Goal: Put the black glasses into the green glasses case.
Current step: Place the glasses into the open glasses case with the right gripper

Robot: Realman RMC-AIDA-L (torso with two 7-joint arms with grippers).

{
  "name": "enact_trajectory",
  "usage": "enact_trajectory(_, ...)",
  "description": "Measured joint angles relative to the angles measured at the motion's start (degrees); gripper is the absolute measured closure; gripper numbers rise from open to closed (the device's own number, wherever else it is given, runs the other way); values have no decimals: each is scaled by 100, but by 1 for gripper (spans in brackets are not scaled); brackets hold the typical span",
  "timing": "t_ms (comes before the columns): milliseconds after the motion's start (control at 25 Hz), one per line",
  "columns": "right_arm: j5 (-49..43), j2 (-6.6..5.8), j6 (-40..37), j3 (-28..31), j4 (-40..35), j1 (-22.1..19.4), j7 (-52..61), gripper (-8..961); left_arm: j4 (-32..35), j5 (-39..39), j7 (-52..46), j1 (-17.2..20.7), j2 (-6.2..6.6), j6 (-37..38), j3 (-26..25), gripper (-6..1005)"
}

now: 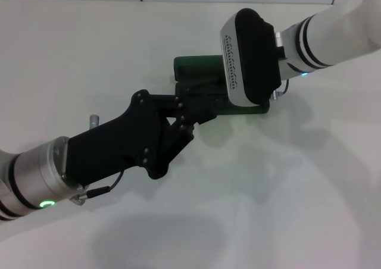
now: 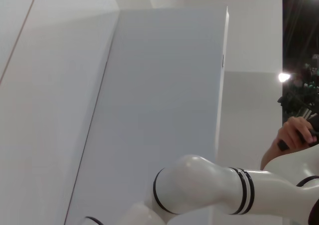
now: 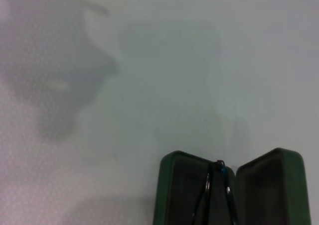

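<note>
My left arm, silver-cuffed with a green light glowing on its ring, reaches forward and inward from the near left. Its black angular gripper ends high above the dark green hard-shell case, though I cannot make out how the fingers stand. My white right arm with black bands comes in from the far right, its black-and-grey wrist housing hanging directly above that case.

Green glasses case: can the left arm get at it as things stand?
Probably yes. The left gripper is still high above the green glasses case and would have to come down to it, though the right gripper hangs over its other end.
</note>
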Motion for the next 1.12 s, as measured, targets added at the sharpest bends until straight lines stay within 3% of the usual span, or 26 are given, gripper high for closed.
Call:
enact_trajectory(520,-90,0,7,-182,-39,1,421,897,-26,-13,23,-2,0,-8,0,969)
enact_trajectory(1120,-326,0,37,-193,-187,-89,825,825,-26,24,23,21,0,13,0,969)
